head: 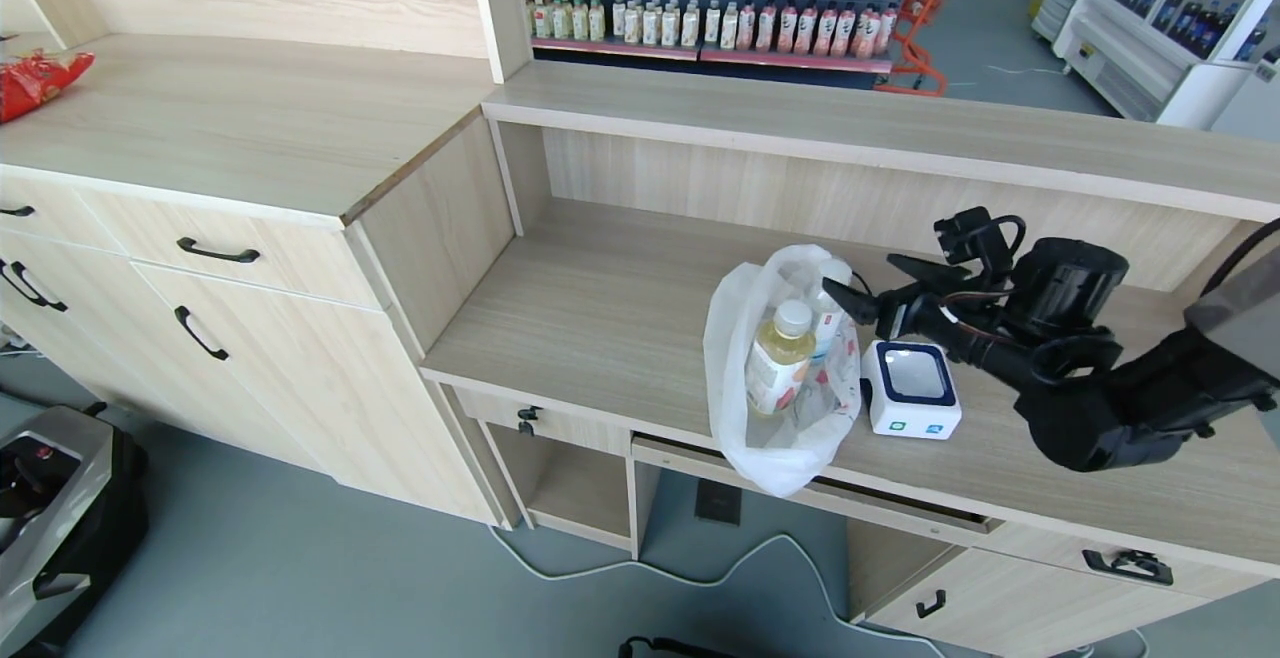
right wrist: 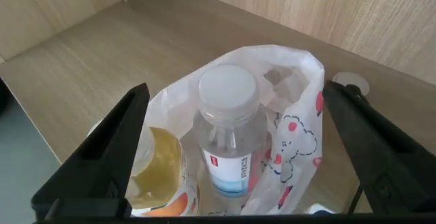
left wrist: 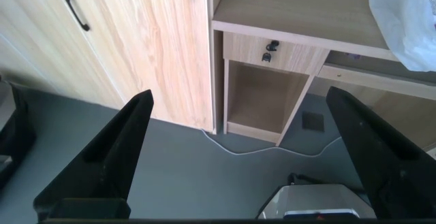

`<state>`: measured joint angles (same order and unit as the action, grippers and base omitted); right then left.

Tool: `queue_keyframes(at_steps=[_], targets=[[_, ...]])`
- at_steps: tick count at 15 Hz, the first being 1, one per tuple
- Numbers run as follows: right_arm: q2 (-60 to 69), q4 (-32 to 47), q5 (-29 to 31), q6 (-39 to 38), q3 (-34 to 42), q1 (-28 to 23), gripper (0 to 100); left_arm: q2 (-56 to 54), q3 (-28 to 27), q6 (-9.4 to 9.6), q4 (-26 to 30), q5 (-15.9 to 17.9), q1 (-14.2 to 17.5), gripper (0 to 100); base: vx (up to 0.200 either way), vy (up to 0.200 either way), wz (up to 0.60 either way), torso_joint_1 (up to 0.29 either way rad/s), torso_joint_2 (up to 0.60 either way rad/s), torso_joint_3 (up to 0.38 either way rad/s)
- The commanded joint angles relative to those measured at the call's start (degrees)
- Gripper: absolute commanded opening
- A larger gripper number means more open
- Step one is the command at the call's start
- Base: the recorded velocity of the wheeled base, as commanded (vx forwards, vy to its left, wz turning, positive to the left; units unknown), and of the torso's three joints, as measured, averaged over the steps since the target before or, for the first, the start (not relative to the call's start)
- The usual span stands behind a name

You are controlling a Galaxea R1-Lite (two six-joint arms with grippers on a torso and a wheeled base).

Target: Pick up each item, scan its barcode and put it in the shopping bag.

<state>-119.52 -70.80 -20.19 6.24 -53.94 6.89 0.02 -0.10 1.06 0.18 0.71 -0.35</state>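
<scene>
The pale wood-grain lower tabletop (head: 600,308) carries a thin white plastic shopping bag (head: 728,338), which stands open near the front edge with its bottom bulging slightly over that edge. Just beside it, on the robot's right, sits a small white square barcode scanner (head: 910,390), window facing up. Behind the bag is a small pale round disc (right wrist: 351,82), perhaps a cable cap. On the higher wood-grain tabletop (head: 250,118) to the left lies a red crinkled snack packet (head: 35,78).

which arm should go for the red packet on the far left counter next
Likely left. The red packet lies far to the robot's left; the left end effector is open and empty. The right end effector hangs open over the shopping bag, well off to the right.
</scene>
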Motion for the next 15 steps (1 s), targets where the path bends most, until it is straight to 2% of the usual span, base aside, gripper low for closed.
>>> queue_keyframes(at_steps=[1, 3, 5, 7, 11, 15], targets=[[14.93, 1.72, 2.87, 2.64, 9.56, -0.91, 100, -0.02, 0.01, 0.08, -0.01, 0.0, 0.0, 100, 0.0, 0.0, 0.0, 0.0, 0.0, 0.0], [21.52, 8.84, 8.15, 2.81, 9.65, -2.32, 100, -0.02, 0.01, -0.01, -0.01, 0.0, 0.0, 100, 0.0, 0.0, 0.0, 0.0, 0.0, 0.0], [27.32, 17.54, 8.5, 5.45, 9.73, -6.71, 100, -0.02, 0.01, -0.01, -0.01, 0.0, 0.0, 100, 0.0, 0.0, 0.0, 0.0, 0.0, 0.0], [32.24, 24.75, 8.41, 5.89, 9.65, -10.32, 100, -0.02, 0.01, -0.01, -0.01, 0.08, 0.0, 100, 0.0, 0.0, -0.6, 0.002, 0.0, 0.0], [39.1, 32.04, 8.67, 5.8, 10.53, -14.45, 100, -0.02, 0.01, -0.01, -0.01, 0.0, 0.0, 100, 0.0, 0.0, -0.6, -0.002, 0.0, 0.002], [52.02, 30.55, 8.85, 5.8, 25.91, -17.87, 100, -0.02, 0.01, -0.01, -0.01, 0.0, 0.0, 100, 0.0, 0.0, 0.0, 0.0, 0.0, 0.0]])
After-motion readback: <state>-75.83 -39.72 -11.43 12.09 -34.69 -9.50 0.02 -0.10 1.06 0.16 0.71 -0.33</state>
